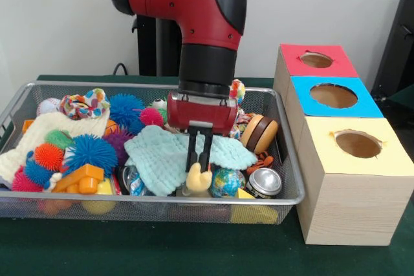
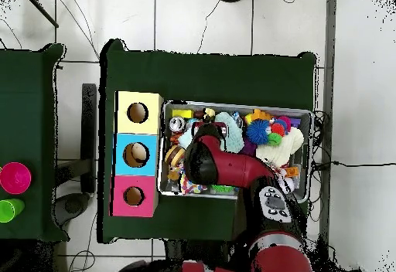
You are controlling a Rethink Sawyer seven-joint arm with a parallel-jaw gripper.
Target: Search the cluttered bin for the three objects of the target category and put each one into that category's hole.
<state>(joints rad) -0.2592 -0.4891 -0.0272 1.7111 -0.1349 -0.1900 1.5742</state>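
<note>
One wire mesh bin [image 1: 284,189] holds a jumble of toys, among them two knitted cloths, several spiky balls and one tin; three wooden boxes [image 1: 343,208] carry three holes, one each.

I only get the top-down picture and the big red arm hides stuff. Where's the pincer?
Observer: The pincer is down inside the basket, right at a yellow toy.
Child: What's next to that toy?
Observer: A little globe ball, then a tin can standing upright.
Child: Is anything under the arm?
Observer: A light blue cloth, spread over other toys.
</note>
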